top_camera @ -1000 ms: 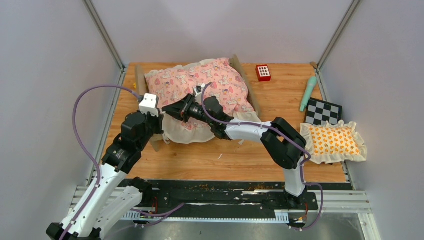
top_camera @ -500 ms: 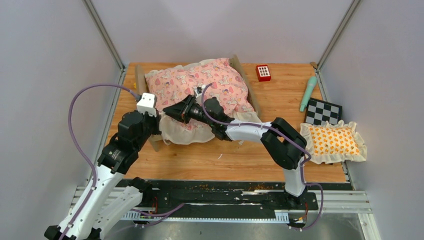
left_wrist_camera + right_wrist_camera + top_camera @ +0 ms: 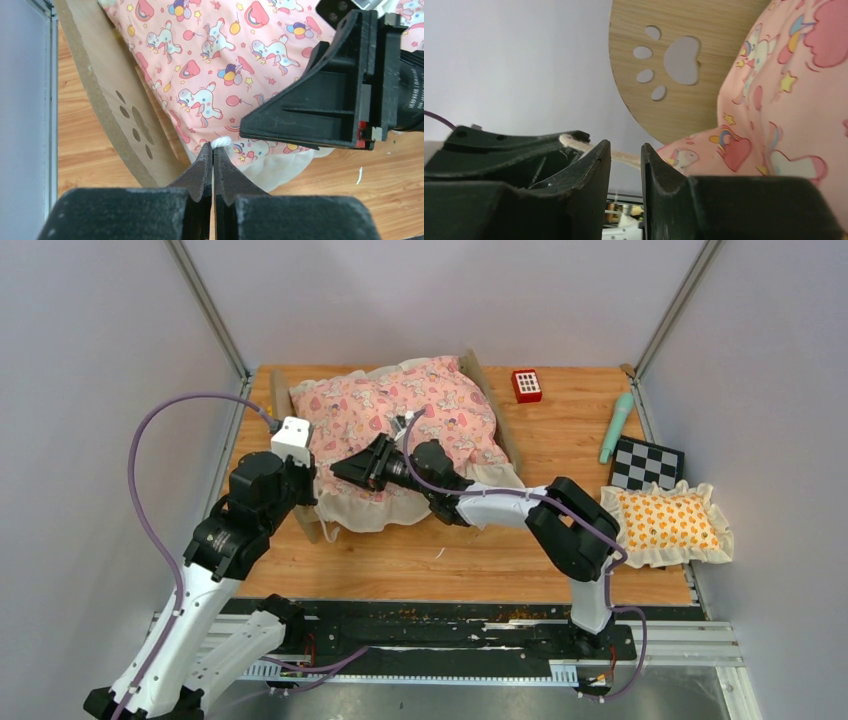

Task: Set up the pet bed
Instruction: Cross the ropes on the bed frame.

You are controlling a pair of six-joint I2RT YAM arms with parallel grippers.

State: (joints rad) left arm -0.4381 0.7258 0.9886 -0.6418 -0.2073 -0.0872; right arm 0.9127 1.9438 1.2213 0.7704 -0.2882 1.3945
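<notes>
The pet bed lies at the back of the table, its wooden headboard [image 3: 279, 405] on the left, paw-print cutout [image 3: 681, 59] showing. The pink unicorn quilt [image 3: 400, 415] covers it and hides the mattress. My left gripper [image 3: 318, 490] is at the quilt's near-left corner, shut on the end of a thin white strap [image 3: 220, 142], right beside the headboard [image 3: 125, 115]. My right gripper [image 3: 338, 468] hovers over the same corner, tips facing the left one. Its fingers [image 3: 599, 160] stand a little apart with nothing between them; the strap runs behind them.
An orange-patterned frilled pillow [image 3: 668, 522] lies at the right edge, with a checkered board [image 3: 646, 464] and a teal tube [image 3: 616, 426] behind it. A small red block [image 3: 526, 385] sits right of the bed. The left wall stands close to the headboard.
My left gripper stayed shut and rose slightly. My right gripper's jaws parted, letting go of the cloth, and it moved slightly.
</notes>
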